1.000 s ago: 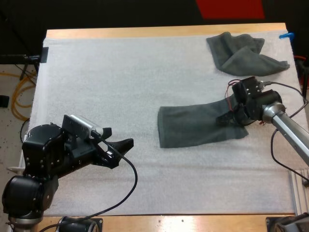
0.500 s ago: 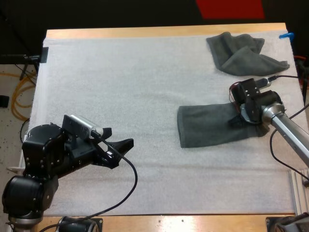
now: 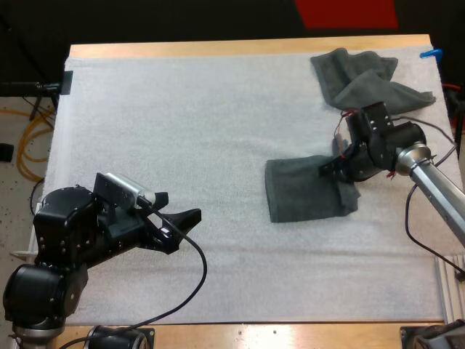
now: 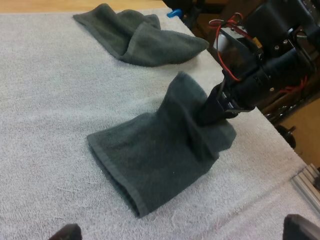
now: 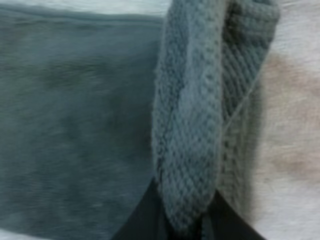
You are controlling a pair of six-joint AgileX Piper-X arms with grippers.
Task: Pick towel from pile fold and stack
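Clamping towel (image 3: pixel 301 195) edge, right tool (image 3: pixel 329 167); left tool (image 3: pixel 180 208) spread apart.

My matt black right gripper (image 3: pixel 333 166) is pinching the nubby cloth towel (image 3: pixel 301 193). A fuzzy mat (image 3: pixel 182 123) is covering the smooth wooden desk (image 3: pixel 218 49).

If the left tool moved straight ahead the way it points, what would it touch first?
Probably the partly folded towel, at its near edge on the white mat; the open left tool faces it, though depth is unclear.
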